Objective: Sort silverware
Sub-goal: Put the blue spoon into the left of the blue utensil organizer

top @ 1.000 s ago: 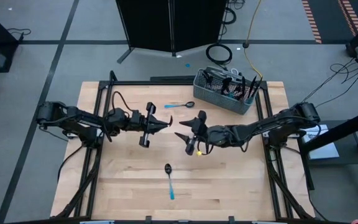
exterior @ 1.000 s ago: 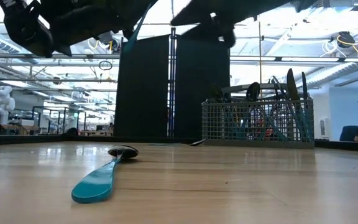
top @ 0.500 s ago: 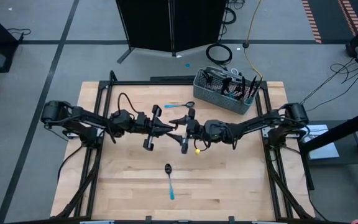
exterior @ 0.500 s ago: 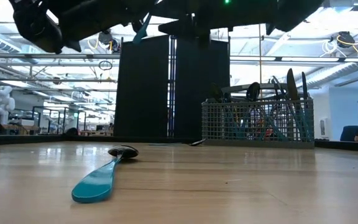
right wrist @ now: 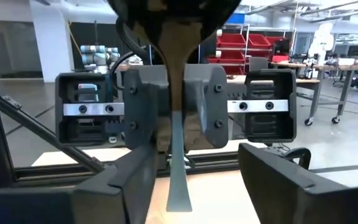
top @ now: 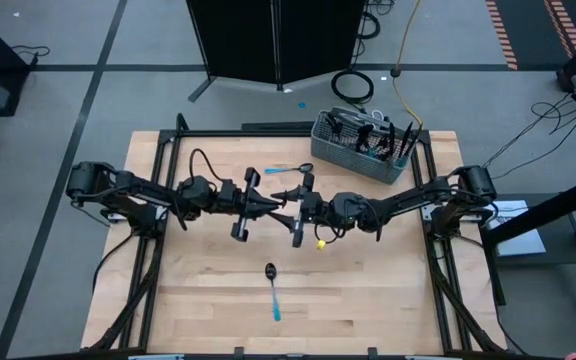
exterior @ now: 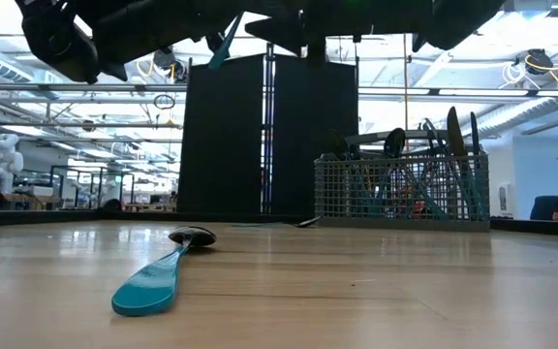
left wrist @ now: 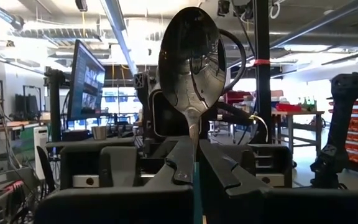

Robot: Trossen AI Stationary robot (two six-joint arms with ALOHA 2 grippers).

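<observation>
Handover mid-air: left end effector (top: 274, 203) grips spoon (left wrist: 189, 62); right end effector (top: 290, 213), fingers open, has closed in around its handle. Transfer imminent, likely toward basket (top: 363, 146).

bright overhead light; backlit arms dark; soft shadows

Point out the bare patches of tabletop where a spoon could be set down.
Free: the whole near strip on either side of the lone spoon, and the far left corner of the table. Crowded: the far right corner with the basket, the second spoon beside it, and mid-table beneath both grippers.
</observation>
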